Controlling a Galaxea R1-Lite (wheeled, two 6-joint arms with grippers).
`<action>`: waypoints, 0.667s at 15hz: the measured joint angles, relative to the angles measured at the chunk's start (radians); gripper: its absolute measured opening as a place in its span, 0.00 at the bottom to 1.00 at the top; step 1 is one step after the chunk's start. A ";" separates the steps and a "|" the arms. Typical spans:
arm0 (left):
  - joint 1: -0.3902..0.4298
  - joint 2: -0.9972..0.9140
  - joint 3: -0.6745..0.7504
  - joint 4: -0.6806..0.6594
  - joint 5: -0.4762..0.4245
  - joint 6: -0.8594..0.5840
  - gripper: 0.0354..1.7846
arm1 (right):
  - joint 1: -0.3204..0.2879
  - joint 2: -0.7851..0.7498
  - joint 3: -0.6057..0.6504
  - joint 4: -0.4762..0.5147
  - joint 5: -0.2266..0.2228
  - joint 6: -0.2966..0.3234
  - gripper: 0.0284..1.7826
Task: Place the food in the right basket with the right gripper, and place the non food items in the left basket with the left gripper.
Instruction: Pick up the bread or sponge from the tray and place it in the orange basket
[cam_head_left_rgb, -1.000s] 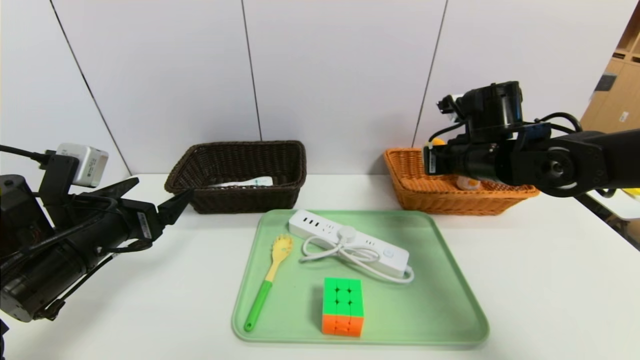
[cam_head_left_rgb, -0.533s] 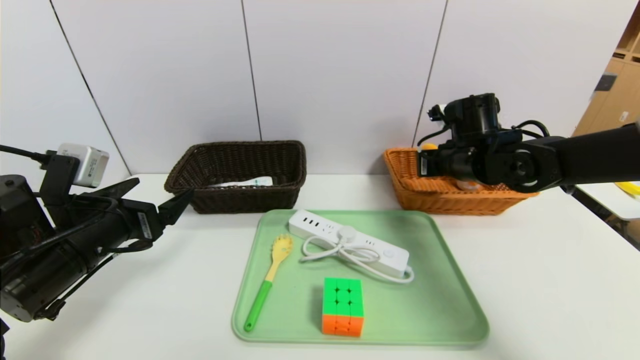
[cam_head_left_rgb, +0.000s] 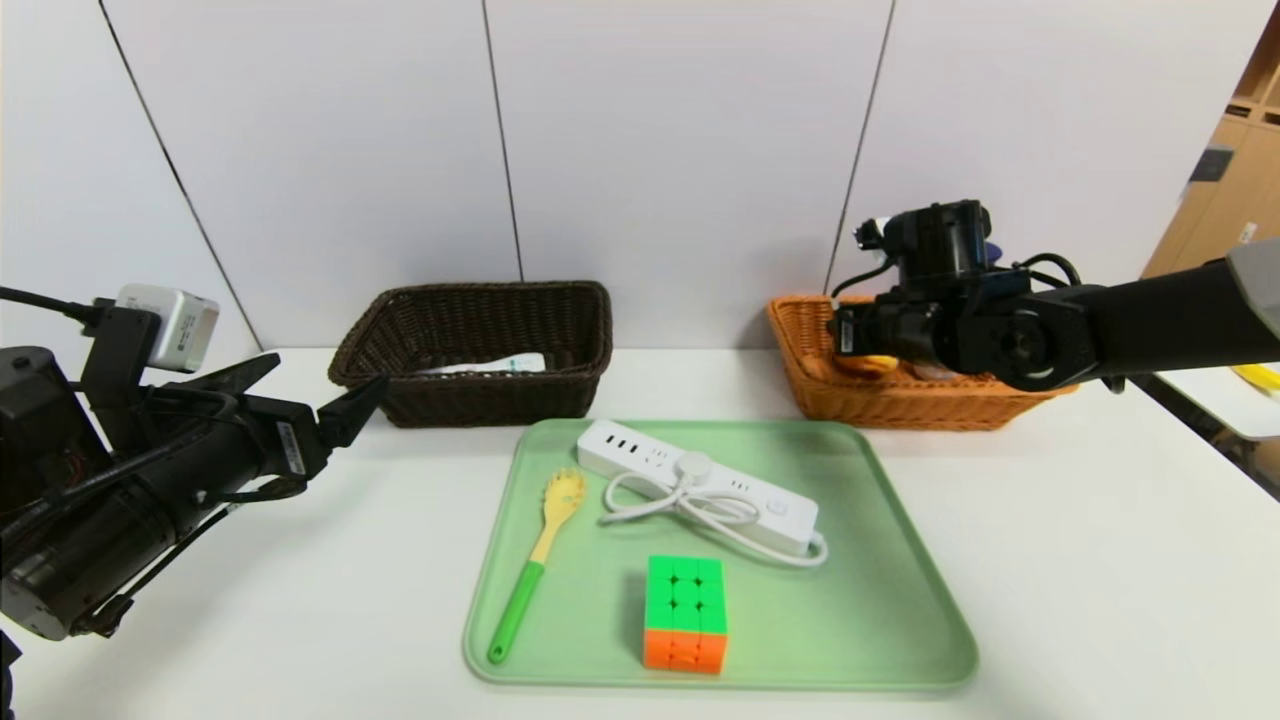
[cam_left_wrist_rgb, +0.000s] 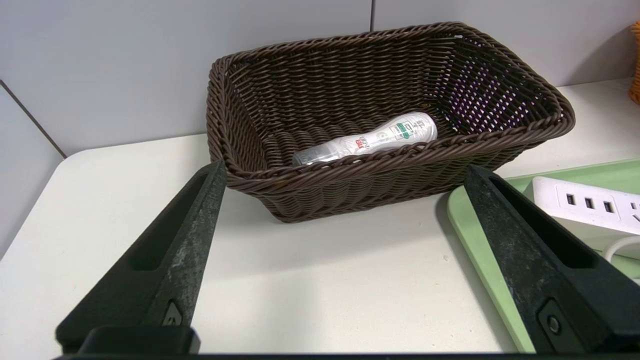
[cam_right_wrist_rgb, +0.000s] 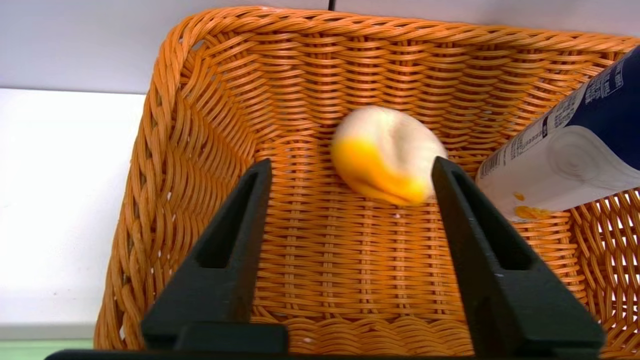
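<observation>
Right pincer (cam_right_wrist_rgb: 350, 195) sits over the orange-tan wicker basket (cam_head_left_rgb: 830, 385) with its fingers spread apart, gripping nothing. The small oval bun with the orange-yellow top (cam_right_wrist_rgb: 387, 155) is inside that basket, between the fingers but not pinched. The white bottle with dark blue label (cam_right_wrist_rgb: 565, 150) leans in the same basket just beside the bun. Left pincer (cam_left_wrist_rgb: 345, 200) hangs wide open and empty near the dark brown wicker basket (cam_left_wrist_rgb: 380, 185), which has a slim pale tube (cam_left_wrist_rgb: 367, 142) lying in it. On the worktop (cam_head_left_rgb: 1100, 560), the green plastic tray (cam_head_left_rgb: 900, 620) in front of both baskets carries the white power strip (cam_head_left_rgb: 700, 485), yellow pasta spoon with green handle (cam_head_left_rgb: 535, 565) and green-and-orange puzzle cube (cam_head_left_rgb: 685, 612).
</observation>
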 joint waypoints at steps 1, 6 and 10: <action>0.000 0.000 0.000 0.000 0.001 0.001 0.94 | 0.000 0.000 0.000 0.000 0.000 0.000 0.70; 0.000 0.000 0.004 0.000 0.003 0.002 0.94 | 0.007 -0.036 0.010 0.007 0.001 0.002 0.82; 0.001 -0.001 0.008 0.000 0.009 0.002 0.94 | 0.049 -0.154 0.090 0.025 0.006 0.018 0.88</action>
